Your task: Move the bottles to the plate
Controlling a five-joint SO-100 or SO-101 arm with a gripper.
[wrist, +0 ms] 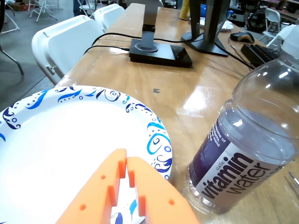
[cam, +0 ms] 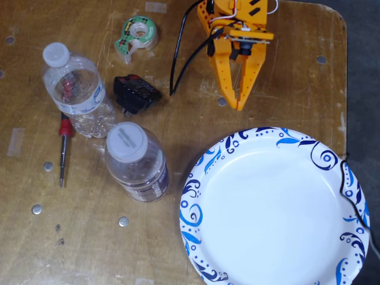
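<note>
Two bottles stand off the plate [cam: 275, 208], so you are at the very start: neither has been moved. In the fixed view, the vitaminwater bottle [cam: 137, 162] stands upright just beside the plate's left rim, and the slimmer bottle [cam: 78, 90] stands further out on that same side, up and to the left, well apart from the plate. Your gripper [cam: 239, 105] hangs just above the plate's upper rim, its orange fingers pressed together with nothing between them; the wrist view confirms this, with the jaws meeting over the plate [wrist: 70, 140] and the vitaminwater bottle [wrist: 247, 140] off to the right of the rim. The step in hand looks like the reach for the first bottle, probably the nearer one. For that you would need to spread the fingers wide, since this bottle is the broader of the two, swing away from the plate toward it, and close around its body without knocking it over.
</note>
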